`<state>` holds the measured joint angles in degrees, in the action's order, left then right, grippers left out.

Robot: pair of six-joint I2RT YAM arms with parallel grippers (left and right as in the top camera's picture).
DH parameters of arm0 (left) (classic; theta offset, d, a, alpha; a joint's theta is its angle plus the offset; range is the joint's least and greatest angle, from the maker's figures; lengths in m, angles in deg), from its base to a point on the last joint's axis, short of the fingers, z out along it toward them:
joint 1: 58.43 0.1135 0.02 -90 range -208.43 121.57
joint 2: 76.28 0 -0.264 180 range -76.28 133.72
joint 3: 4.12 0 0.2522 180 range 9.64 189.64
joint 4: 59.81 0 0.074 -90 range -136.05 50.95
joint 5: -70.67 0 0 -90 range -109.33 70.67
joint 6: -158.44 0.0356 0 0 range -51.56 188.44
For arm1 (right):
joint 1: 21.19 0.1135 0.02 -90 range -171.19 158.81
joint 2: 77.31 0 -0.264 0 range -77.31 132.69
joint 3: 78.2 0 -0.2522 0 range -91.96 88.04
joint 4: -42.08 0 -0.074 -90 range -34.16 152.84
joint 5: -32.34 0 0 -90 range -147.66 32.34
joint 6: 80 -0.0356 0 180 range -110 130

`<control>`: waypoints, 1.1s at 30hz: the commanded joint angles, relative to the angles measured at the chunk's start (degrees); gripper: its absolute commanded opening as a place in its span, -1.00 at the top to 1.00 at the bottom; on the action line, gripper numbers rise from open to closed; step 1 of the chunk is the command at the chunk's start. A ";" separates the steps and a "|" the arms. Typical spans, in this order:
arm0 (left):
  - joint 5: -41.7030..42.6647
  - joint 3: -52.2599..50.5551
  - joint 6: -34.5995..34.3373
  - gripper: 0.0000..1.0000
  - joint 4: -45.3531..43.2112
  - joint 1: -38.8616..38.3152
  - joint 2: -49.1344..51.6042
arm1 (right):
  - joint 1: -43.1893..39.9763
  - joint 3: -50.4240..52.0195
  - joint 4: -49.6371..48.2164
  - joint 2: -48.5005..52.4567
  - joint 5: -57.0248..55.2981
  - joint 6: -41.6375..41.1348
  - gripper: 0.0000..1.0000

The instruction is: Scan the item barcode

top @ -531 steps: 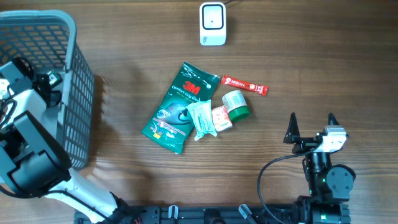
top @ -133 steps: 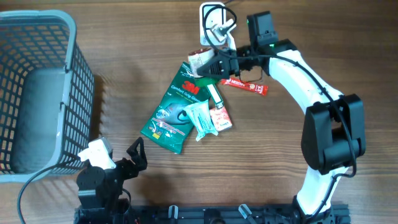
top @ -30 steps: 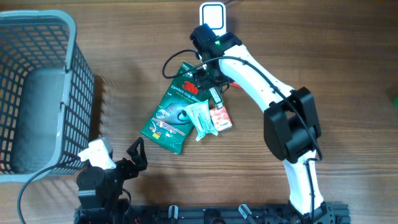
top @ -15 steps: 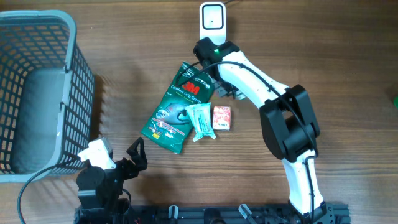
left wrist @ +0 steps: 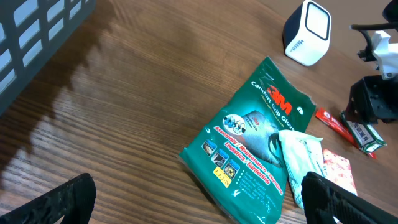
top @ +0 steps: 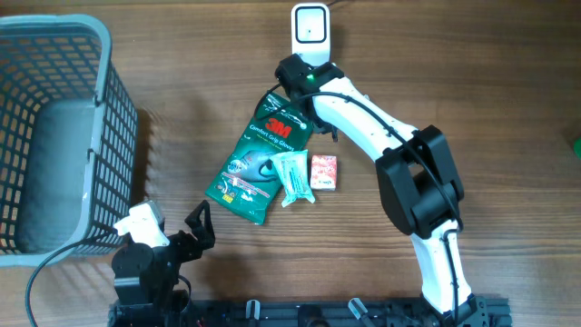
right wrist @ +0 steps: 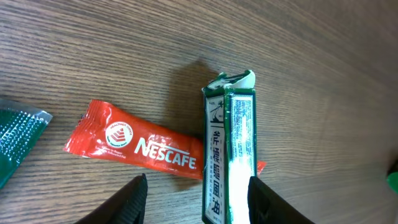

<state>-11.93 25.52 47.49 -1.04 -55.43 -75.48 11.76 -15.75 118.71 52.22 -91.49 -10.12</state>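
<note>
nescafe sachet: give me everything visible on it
The Nescafe sachet is a slim, glossy red stick pack with white lettering, a round logo near one end and crimped ends. It lies flat on the wooden table. A green and white box lies across its other end, only a red tip showing past it. The right arm hides it in the overhead view.

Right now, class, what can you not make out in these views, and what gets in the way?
Overhead: the right arm hides the green carton and Nescafe stick.
Right wrist: the carton's lower end runs off the bottom edge; glare washes out its print.
Left wrist: the white sachet covers part of the red box.
</note>
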 commanded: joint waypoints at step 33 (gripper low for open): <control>0.48 -0.24 -0.52 -1.00 -0.13 -0.28 -0.39 | -19.67 7.80 -14.51 -3.06 38.36 0.44 0.00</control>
<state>-11.93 25.52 47.49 -1.04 -55.43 -75.48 -8.48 -8.19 104.90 47.79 -53.70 -9.84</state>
